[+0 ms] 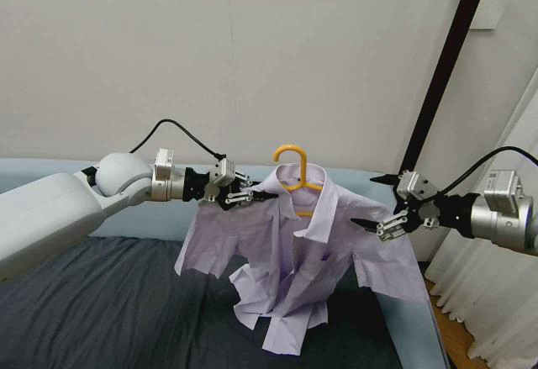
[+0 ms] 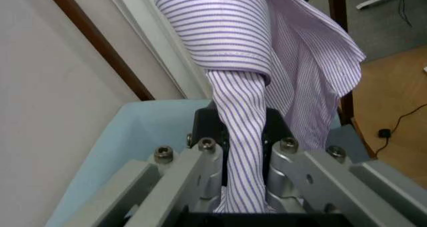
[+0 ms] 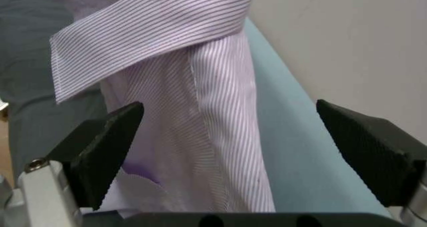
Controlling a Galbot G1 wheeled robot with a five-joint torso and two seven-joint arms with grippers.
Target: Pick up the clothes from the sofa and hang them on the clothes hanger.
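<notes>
Item: striped shirt [image 1: 294, 268] on yellow hanger [image 1: 292, 163]; one shoulder clenched in my left gripper's [image 1: 244, 197] jaws. Item: my right gripper [image 1: 367, 202], jaws released, other shoulder just ahead of them.

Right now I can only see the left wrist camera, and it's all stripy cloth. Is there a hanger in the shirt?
Observer: Yes, a yellow hanger pokes up out of the shirt collar.
Operator: What's my other arm doing?
Observer: The right gripper is open, fingers either side of the shirt's other shoulder, not pinching.
Operator: Is the shirt on the sofa?
Observer: It dangles from the left gripper above the dark sofa; I can't tell whether the hem touches.
</notes>
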